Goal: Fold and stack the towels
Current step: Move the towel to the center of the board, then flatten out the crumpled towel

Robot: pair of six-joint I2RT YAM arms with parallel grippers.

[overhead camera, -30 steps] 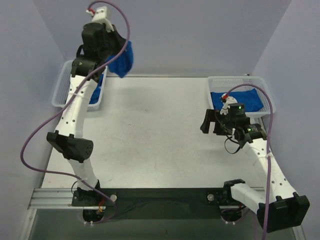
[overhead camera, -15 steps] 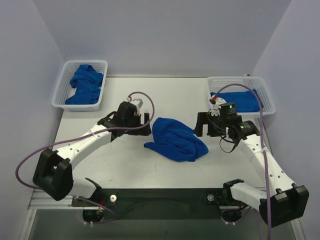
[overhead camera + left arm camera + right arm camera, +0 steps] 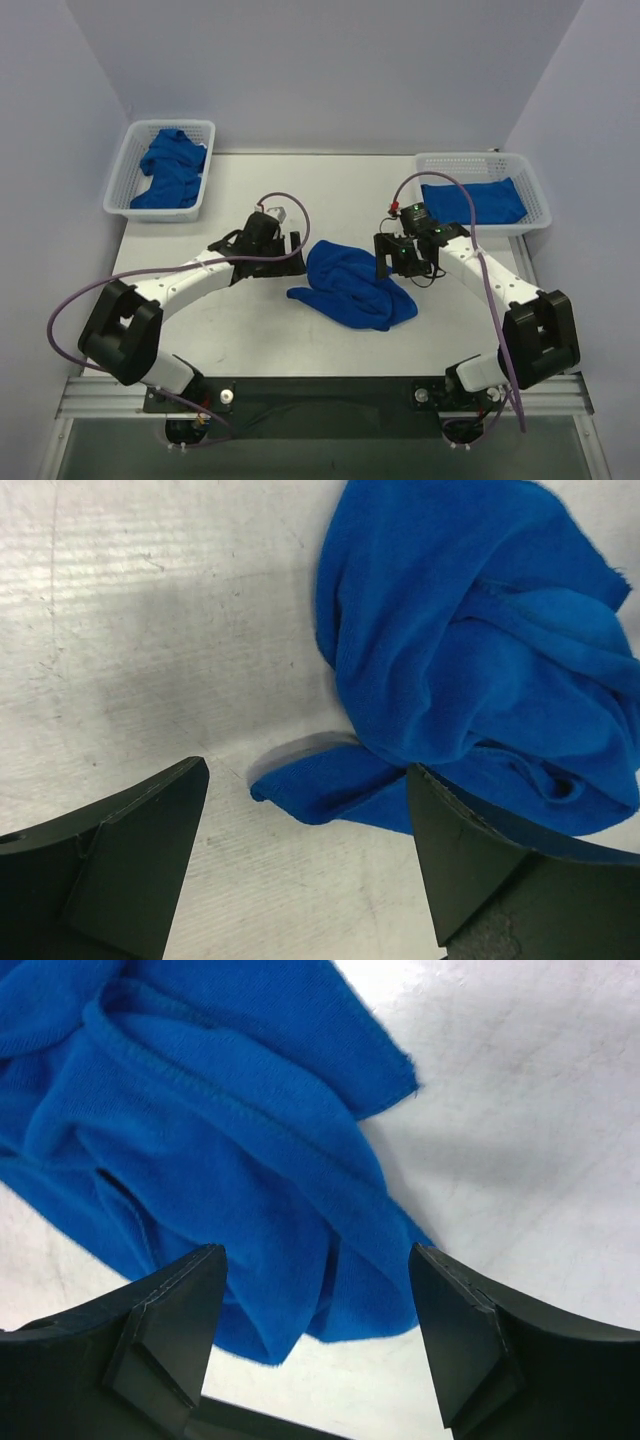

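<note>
Centrally on the pale counter (image 3: 250,190) lies a loose blue towel (image 3: 352,285), crumpled and unfolded, with one narrow tail of cloth reaching out toward the left arm's side. The left claw (image 3: 292,244) sits low just beside that side of the heap. In the left wrist view its jaws stand wide apart with nothing gripped: the tail of the towel lies flat on the counter in the gap between them, and one jaw is at the edge of the bunched cloth. The right claw (image 3: 390,262) is down at the opposite side of the same towel. Its wrist view shows the jaws spread on either side of a thick folded ridge and hemmed edge of the cloth, not pressed together on it, so it has hold of nothing that can be seen. Whether either jaw actually touches the fabric cannot be told. At the far left corner a white mesh basket (image 3: 118,190) holds a bunched pile of blue towels (image 3: 170,172). At the far right a second white mesh basket (image 3: 470,160) holds a blue folded towel (image 3: 472,200) lying flat inside it, well apart from the heap between the arms.
</note>
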